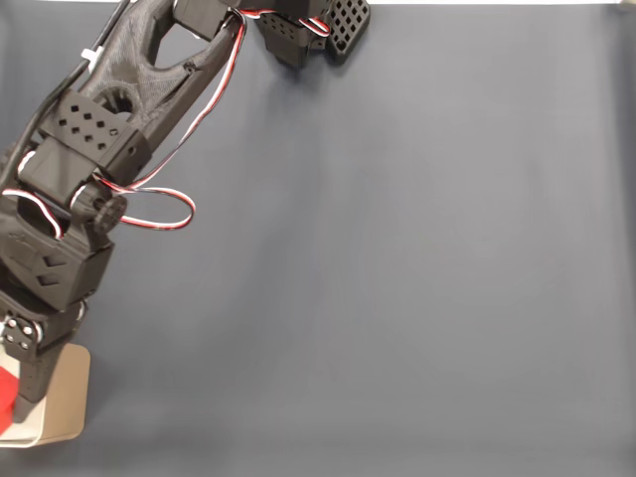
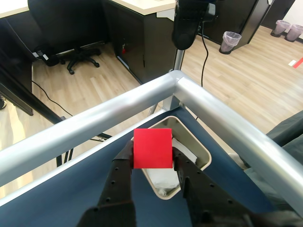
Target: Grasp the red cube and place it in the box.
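- Red is what sits between my fingers: the cube [image 2: 152, 148] is pinched in my gripper [image 2: 152, 163], one black finger [image 2: 124, 165] pressed to its left face and the other to its right, as the wrist view shows them.
- The cube hangs above the box [image 2: 201, 150], over its near end; the white inside of the box shows past it.
- That box, beige with rounded corners, lies at the corner of the dark blue table [image 2: 71, 189], just inside the two silver rails [image 2: 94, 125] that meet there.
- In the fixed view the box [image 1: 65, 402] is at the table's bottom left corner, with a sliver of the red cube [image 1: 6, 396] at the picture's left edge, half hidden under my arm [image 1: 99, 149].
- My arm runs down the left edge of the grey-blue table [image 1: 397, 278] in that view, red and white wires [image 1: 164, 214] looping off it.
- Beyond the rails lie a wooden floor [image 2: 236, 75] and an office chair [image 2: 78, 56].
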### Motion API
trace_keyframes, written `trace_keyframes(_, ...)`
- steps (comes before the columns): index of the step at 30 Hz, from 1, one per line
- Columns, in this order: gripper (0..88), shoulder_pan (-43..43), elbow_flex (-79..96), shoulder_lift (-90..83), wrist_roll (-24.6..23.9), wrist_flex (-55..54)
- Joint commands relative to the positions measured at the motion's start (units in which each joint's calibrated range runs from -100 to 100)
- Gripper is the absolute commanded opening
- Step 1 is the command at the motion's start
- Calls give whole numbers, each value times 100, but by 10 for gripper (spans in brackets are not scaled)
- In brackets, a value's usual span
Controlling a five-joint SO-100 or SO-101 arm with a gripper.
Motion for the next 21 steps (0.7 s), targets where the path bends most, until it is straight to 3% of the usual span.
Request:
trace_keyframes(1, 68, 141, -347, -63, -10, -203)
trace_keyframes(21, 67, 347, -374, 23, -49, -367)
